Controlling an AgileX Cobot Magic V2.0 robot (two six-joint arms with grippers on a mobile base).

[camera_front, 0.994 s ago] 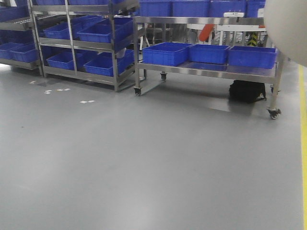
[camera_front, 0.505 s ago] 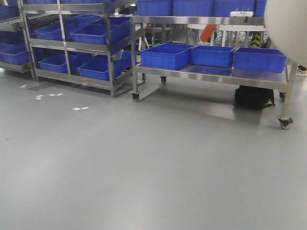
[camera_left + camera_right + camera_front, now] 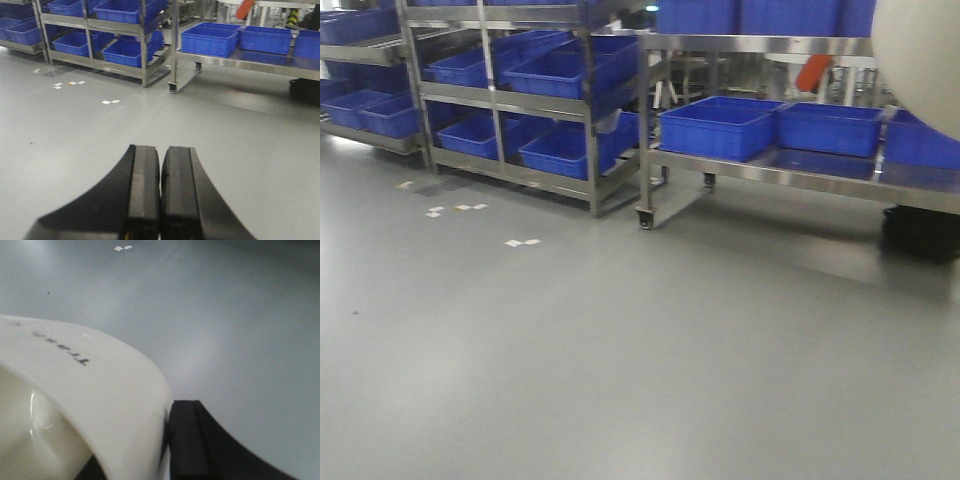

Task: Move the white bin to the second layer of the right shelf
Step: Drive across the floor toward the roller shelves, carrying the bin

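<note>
As the base rolls nearer and swings left, the steel rack (image 3: 590,110) and the wheeled tabletop (image 3: 800,172) sit lower, larger and further right in the front view than half a second ago. The black bag (image 3: 920,232) is now cut by the right edge. The white bin (image 3: 920,60) keeps its place in the upper right corner of that view, so I judge it rides along with the robot. The carry is under way and the placing is not yet done. Which rack holds the second shelf level I cannot tell from here.

In the right wrist view the right pincer (image 3: 165,440) pinches the bin's rim, one black finger lying against the wall at lower middle. The left pincer (image 3: 160,195) is pressed together on nothing, low in its frame over bare floor (image 3: 620,350).

The bin is smooth, glossy cream plastic with a thick rounded rim bearing raised letters. The pincer fingers are matte black, flat-faced and curved along their backs. The blue crates (image 3: 715,125) are boxy plastic with lipped rims. Rack and tabletop are shiny steel on square posts with small casters. The floor is grey and faintly shiny, marked with white tape scraps (image 3: 520,242).
</note>
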